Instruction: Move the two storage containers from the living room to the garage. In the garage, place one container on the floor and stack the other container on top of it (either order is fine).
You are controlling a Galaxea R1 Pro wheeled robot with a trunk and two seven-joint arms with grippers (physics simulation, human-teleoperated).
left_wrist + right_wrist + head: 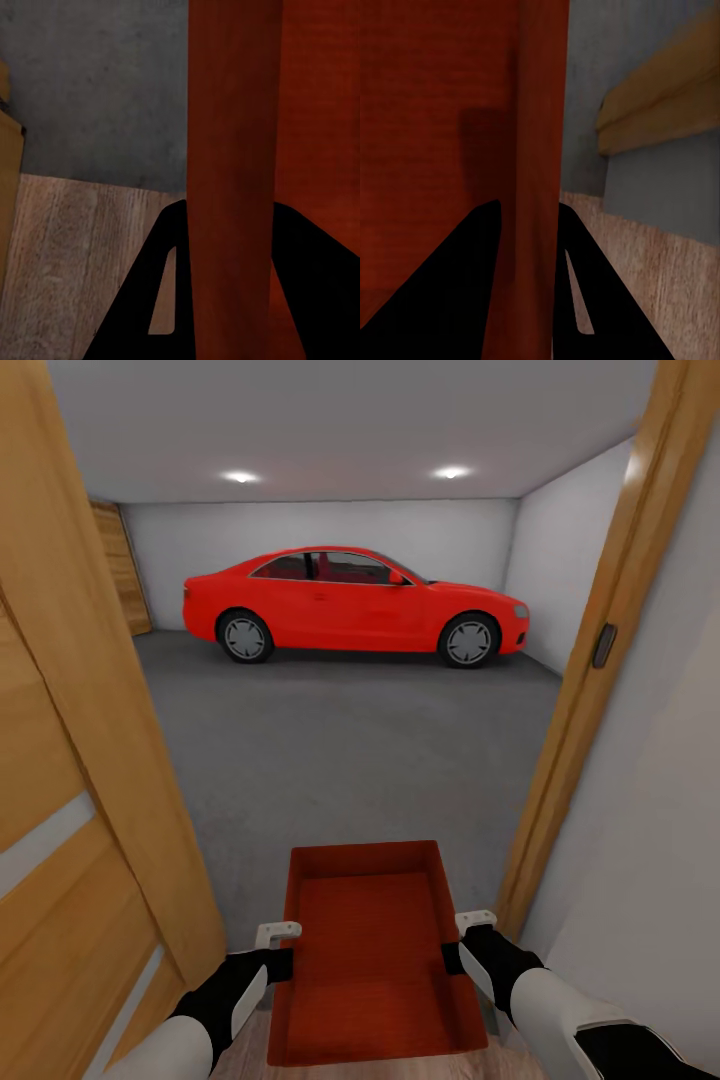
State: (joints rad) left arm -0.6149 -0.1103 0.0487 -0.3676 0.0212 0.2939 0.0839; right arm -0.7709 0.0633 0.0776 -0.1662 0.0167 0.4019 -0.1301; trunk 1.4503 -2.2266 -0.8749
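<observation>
**Head view: one bin carried at the garage doorway**

Item: storage container (372,960), red-orange plastic, shallow, rectangular, open-topped, smooth plain walls, nothing inside. It is held level in front of me, off the ground, at the threshold where light wood planks (67,255) meet the garage floor (350,760).

Grip: my left gripper (283,960) is clamped across the container's left wall, one black finger (150,300) either side of it. My right gripper (452,955) is clamped across the right wall the same way.

Surroundings: dark grey, rough, speckled concrete ahead; white walls; wooden door frame (590,650) on both sides; wooden panelled door (125,570) at far left; glossy red car (355,605) parked side-on at the back wall.
</observation>
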